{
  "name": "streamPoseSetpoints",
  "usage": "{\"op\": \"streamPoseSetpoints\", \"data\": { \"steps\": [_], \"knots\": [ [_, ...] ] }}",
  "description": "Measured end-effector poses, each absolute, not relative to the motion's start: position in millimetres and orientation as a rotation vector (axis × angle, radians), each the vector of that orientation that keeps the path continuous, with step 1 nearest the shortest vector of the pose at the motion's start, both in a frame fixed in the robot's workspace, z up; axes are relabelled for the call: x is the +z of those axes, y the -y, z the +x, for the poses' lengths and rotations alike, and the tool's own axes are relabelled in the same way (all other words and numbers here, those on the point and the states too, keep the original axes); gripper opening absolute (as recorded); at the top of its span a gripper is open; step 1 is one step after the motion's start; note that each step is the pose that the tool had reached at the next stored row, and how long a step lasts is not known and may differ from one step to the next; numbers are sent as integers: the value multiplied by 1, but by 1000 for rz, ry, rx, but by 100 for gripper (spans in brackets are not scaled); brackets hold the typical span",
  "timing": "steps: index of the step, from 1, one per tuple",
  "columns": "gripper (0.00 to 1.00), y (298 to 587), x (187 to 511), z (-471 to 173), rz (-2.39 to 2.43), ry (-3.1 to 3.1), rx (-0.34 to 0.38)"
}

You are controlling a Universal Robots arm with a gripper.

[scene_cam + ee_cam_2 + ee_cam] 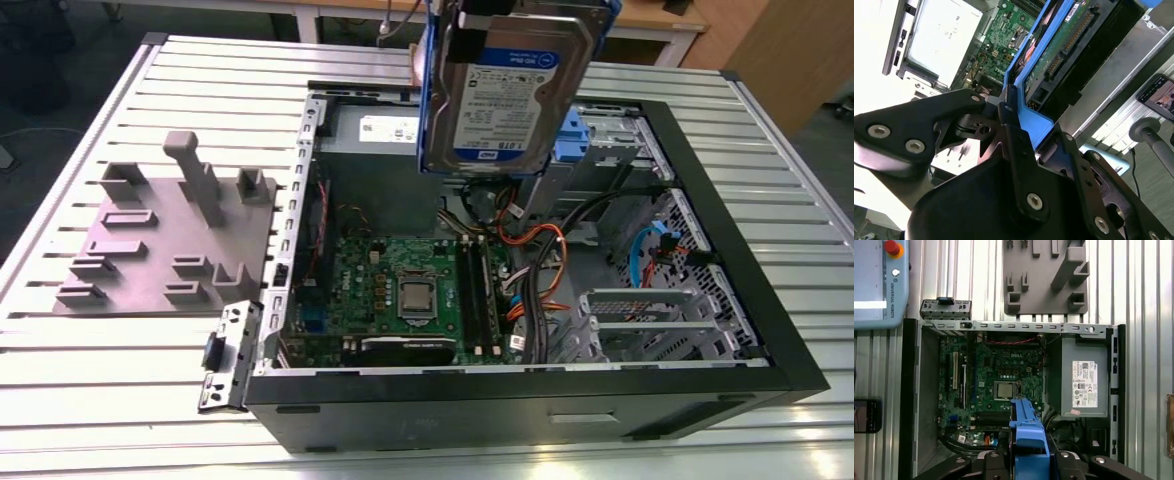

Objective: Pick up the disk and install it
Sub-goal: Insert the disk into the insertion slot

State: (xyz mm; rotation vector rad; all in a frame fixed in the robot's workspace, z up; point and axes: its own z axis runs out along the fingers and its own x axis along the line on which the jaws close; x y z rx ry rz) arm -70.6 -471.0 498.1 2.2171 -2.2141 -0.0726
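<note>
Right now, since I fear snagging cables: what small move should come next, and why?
Probably ease the disk toward the exterior view's right before lowering. The pincer holds it upright by its blue carrier, high above the open case, seemingly over the motherboard rather than the silver cage, and orange cables lie loose between them.

Matte black fingers [1016,150] and linkage plates [899,130], fastened with round silver screws [1034,201].
</note>
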Motion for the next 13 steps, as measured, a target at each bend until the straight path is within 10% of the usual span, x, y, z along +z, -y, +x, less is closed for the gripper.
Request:
{"op": "streamPoseSetpoints", "data": {
  "steps": [13],
  "knots": [
    [37,477,495,-61,2217,2214,-73]
  ]
}}
